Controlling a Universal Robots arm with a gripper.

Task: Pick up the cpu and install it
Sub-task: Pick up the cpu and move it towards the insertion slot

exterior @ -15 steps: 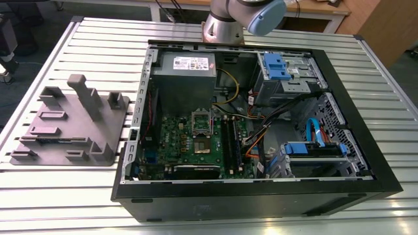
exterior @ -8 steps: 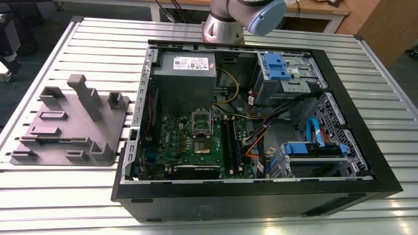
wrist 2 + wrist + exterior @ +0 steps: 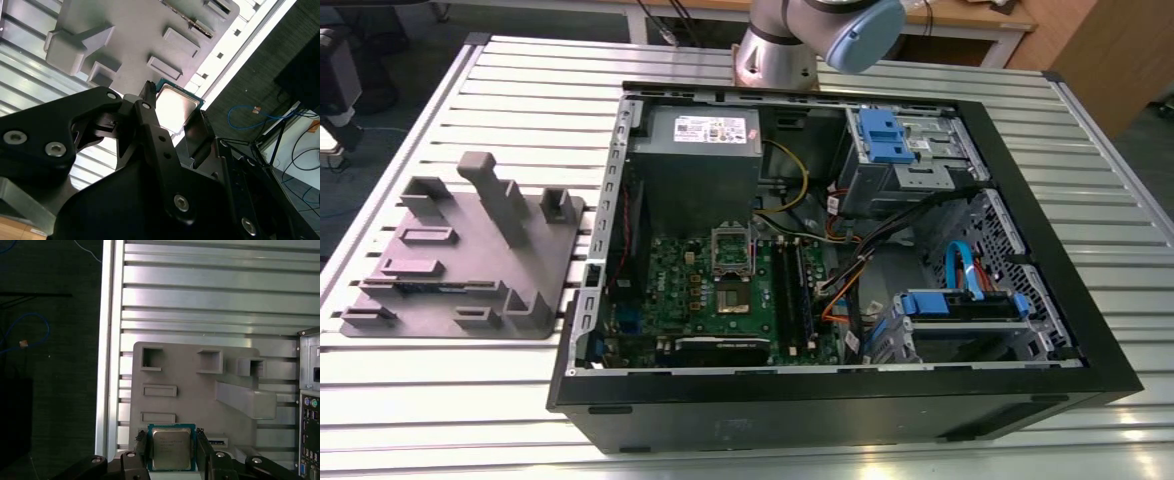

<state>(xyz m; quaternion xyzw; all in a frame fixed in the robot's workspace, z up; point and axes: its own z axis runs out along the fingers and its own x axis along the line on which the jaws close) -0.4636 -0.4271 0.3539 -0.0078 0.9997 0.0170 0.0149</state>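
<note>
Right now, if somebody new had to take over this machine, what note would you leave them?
Gripper: shut on the cpu, with a finger on each of two opposite edges.
Cpu: held in the air above the grey holder tray, which lies on the slatted table.
Done: the pick-up.
Left: the install. The cpu is not yet in the socket on the motherboard inside the open computer case. The socket's frame appears to stand open.
</note>
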